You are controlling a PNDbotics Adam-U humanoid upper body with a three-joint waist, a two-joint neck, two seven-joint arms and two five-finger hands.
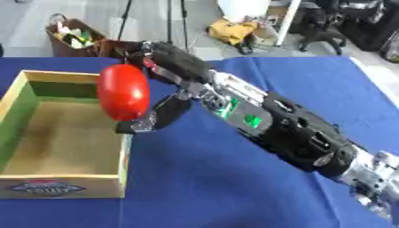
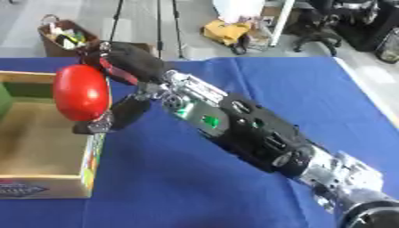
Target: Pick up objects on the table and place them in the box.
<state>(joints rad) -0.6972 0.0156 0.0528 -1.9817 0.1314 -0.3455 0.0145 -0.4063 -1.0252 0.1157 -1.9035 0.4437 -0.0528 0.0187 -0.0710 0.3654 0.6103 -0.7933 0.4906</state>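
My right hand reaches across the blue table, fingers above and thumb below pinching a red ball, which hangs over the right wall of the wooden box so it falls inside.

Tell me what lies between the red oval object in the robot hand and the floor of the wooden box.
Nothing: the left eye view shows the red oval object, held by the right robot hand, over the wooden box's bare floor.
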